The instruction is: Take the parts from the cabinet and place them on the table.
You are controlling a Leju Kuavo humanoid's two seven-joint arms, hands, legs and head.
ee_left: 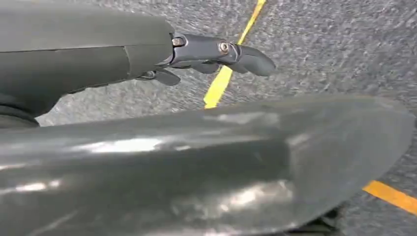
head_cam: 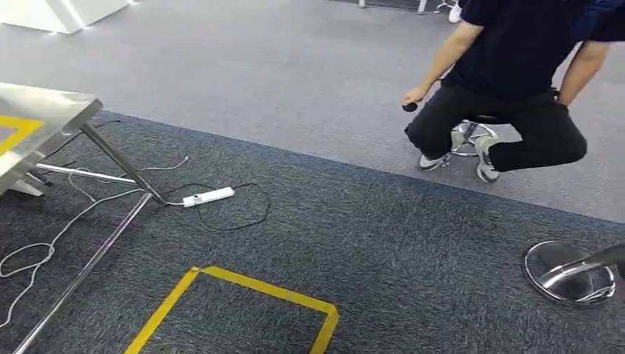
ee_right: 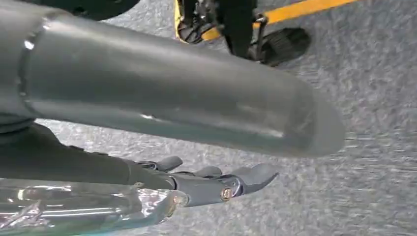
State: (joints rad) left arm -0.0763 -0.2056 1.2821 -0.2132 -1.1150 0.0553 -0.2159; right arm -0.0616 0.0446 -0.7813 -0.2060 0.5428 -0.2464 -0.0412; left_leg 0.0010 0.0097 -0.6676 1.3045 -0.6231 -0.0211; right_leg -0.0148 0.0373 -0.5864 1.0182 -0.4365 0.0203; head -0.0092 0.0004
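The table (head_cam: 44,118) is cut off at the edge, and the seated person's (head_cam: 516,81) head is cropped.

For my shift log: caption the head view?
Seated person beside grey carpet with yellow tape square, white power strip, steel table.

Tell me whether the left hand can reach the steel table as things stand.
Probably not. The left hand hangs over the carpet, while the steel table sits off to the far left in the head view.

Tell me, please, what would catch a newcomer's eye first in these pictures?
Probably the person in dark clothes sitting on a stool at the far right. Next, the yellow tape on the dark carpet in front, and the steel table at the left with a white power strip beside its leg.
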